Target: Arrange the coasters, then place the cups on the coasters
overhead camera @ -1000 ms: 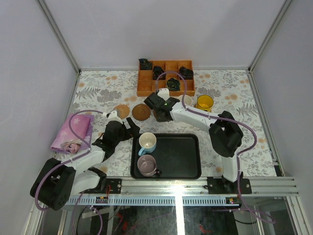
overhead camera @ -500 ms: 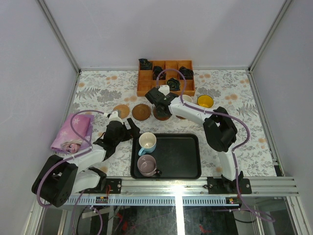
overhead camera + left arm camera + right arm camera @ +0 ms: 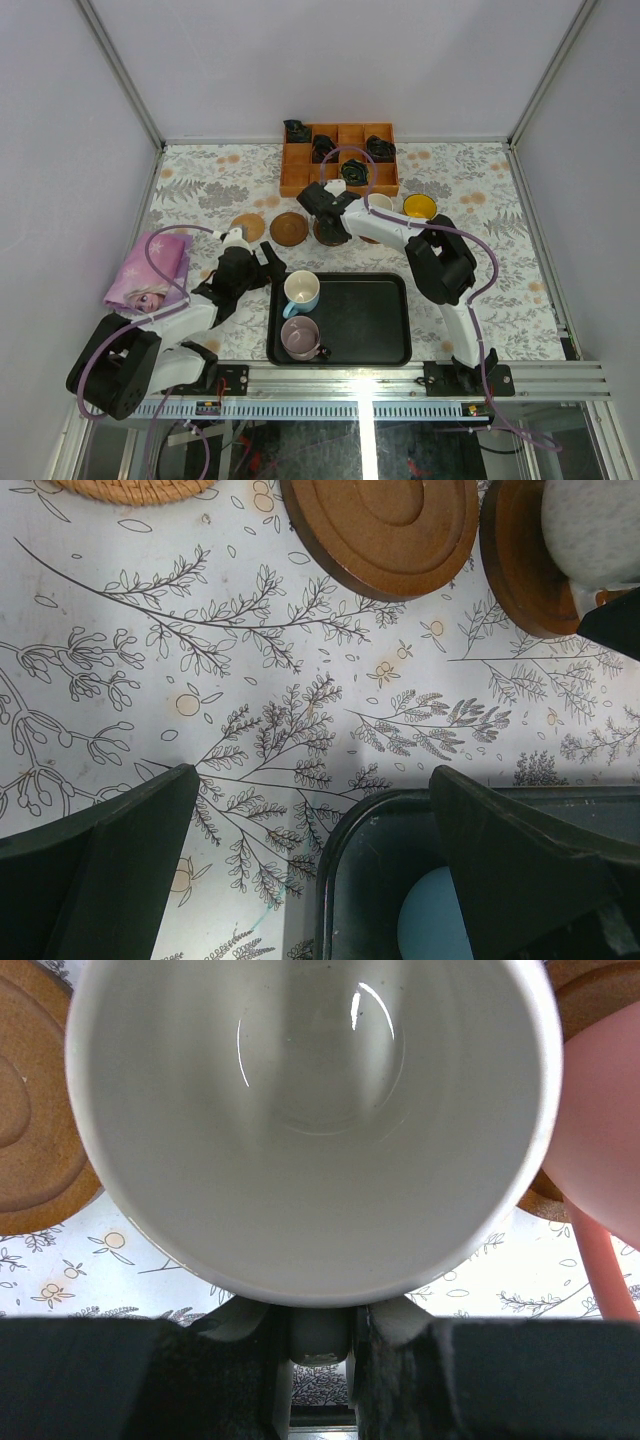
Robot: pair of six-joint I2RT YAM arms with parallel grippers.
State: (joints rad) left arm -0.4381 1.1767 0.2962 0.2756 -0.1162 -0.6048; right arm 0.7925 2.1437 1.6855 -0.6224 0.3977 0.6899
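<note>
My right gripper (image 3: 327, 213) is shut on the handle of the cream-white cup (image 3: 310, 1110), which sits low over a dark brown coaster (image 3: 333, 238); whether they touch I cannot tell. A second brown coaster (image 3: 289, 229) and a tan woven coaster (image 3: 247, 227) lie to its left. The pink cup (image 3: 600, 1130) stands just right of it on another brown coaster (image 3: 590, 990). The yellow cup (image 3: 419, 207) is further right. My left gripper (image 3: 315, 780) stands open and empty over the black tray's corner (image 3: 340, 880). The light blue cup (image 3: 300, 291) and mauve cup (image 3: 300, 338) stand in the tray.
An orange wooden grid box (image 3: 340, 160) with dark bundles stands at the back, just behind the right gripper. A pink printed cloth (image 3: 150, 270) lies at the left edge. The black tray (image 3: 370, 320) lies at the front centre.
The right arm's elbow has swung left while its gripper, still holding the cream-white cup, shifted slightly over the brown coaster. The left arm has barely moved.
</note>
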